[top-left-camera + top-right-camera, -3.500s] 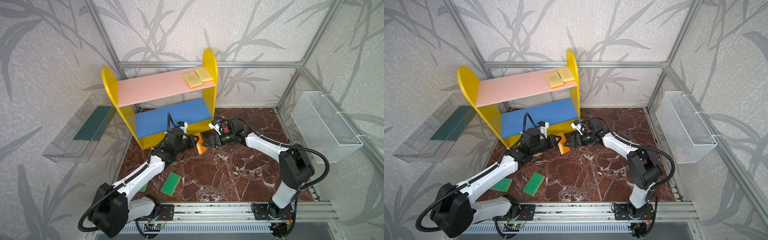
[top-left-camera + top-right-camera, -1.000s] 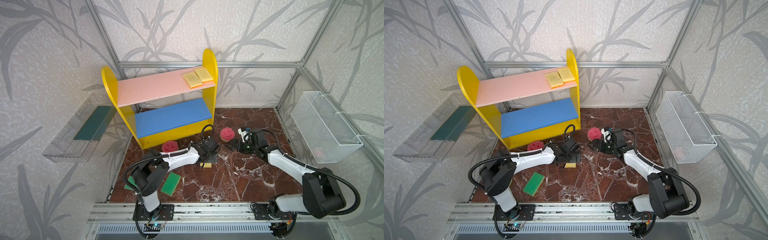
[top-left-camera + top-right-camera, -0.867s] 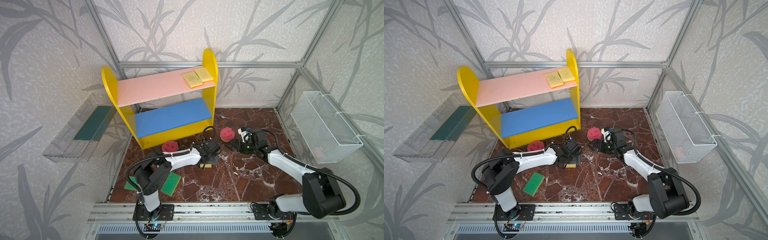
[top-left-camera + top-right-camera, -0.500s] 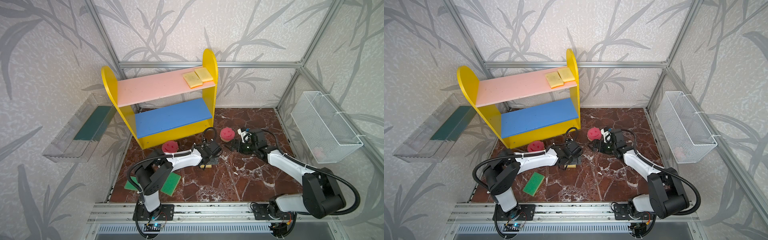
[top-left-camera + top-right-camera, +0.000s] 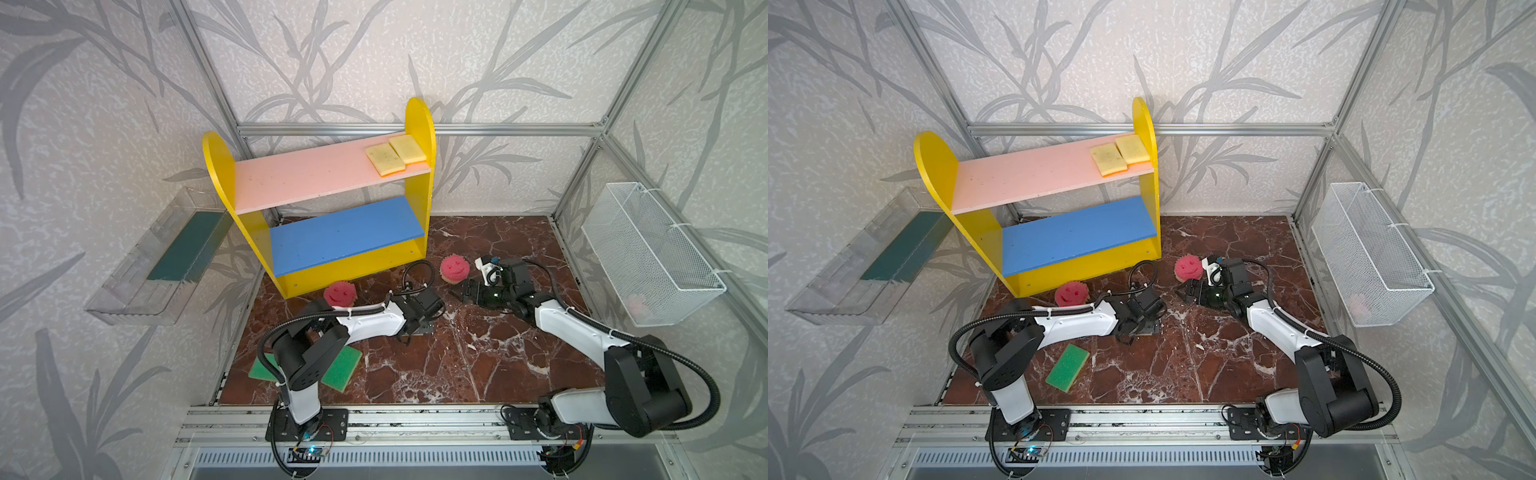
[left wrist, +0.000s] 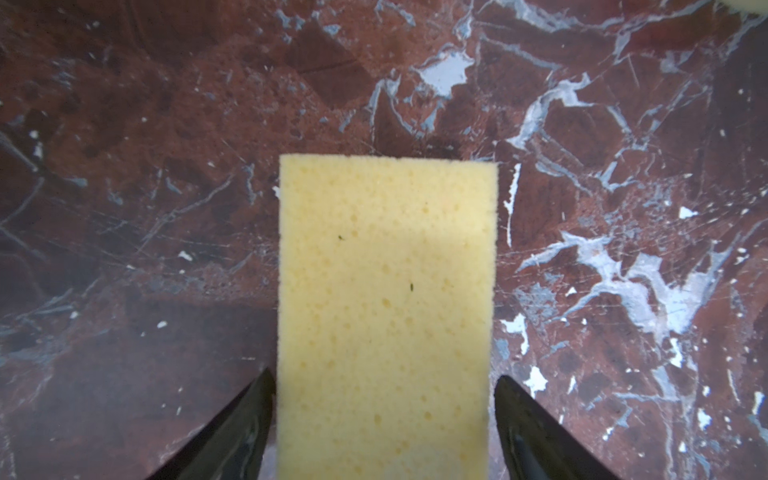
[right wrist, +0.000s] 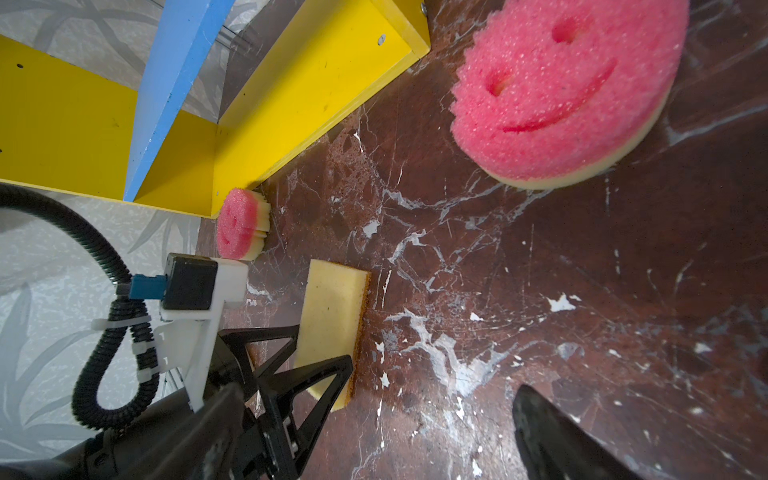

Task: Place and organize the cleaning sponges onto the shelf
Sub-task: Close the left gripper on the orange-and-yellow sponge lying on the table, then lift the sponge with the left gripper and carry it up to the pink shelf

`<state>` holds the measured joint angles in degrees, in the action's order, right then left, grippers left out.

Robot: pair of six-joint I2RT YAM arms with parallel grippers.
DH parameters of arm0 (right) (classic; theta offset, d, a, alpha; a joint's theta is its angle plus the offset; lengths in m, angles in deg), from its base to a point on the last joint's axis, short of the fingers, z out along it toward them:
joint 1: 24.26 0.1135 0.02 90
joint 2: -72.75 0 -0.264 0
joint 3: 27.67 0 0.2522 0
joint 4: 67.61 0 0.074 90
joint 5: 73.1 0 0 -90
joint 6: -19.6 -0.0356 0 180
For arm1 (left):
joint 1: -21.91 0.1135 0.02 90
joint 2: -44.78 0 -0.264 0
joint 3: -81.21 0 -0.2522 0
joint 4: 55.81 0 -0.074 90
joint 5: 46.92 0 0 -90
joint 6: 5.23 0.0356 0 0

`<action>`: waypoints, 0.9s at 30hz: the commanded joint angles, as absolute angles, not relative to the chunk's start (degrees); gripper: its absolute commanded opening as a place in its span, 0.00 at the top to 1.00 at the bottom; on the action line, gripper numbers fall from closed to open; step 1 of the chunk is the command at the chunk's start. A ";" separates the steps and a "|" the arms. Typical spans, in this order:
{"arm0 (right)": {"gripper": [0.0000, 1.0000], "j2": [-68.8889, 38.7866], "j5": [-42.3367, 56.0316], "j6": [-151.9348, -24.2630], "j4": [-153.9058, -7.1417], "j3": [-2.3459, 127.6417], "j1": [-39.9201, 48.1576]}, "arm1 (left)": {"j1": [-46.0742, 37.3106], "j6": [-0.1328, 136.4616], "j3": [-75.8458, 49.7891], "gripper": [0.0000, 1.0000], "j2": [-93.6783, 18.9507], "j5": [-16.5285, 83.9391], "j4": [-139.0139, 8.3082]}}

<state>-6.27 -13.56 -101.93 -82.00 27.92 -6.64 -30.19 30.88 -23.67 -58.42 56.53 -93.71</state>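
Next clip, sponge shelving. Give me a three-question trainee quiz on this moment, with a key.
1. Multiple choice: what lies between the fingers of the left tool in the left wrist view?
A. a round pink sponge
B. a yellow rectangular sponge
C. a green sponge

2. True or false: in both top views the blue middle board holds no sponge.

3. How many sponges lie on the pink upper board?

Key: 1 B; 2 true; 3 two.
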 commanded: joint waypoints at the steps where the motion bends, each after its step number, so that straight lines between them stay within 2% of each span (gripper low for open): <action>1: 0.01 -5.47 -13.67 -101.78 -81.16 27.23 -6.38 | -30.39 29.77 -24.03 0.17 -59.73 58.29 -94.14; 11: 0.01 -5.74 -13.69 -101.86 -80.85 27.15 -6.33 | -30.39 29.82 -23.73 0.20 -60.84 57.61 -94.27; 17: 0.01 -5.65 -13.77 -101.87 -80.85 27.18 -6.34 | -30.39 30.00 -23.35 0.28 -60.67 57.42 -94.75; 27: 0.01 -5.38 -13.77 -101.86 -80.85 27.14 -6.34 | -30.40 33.11 -20.36 0.29 -51.75 61.55 -101.67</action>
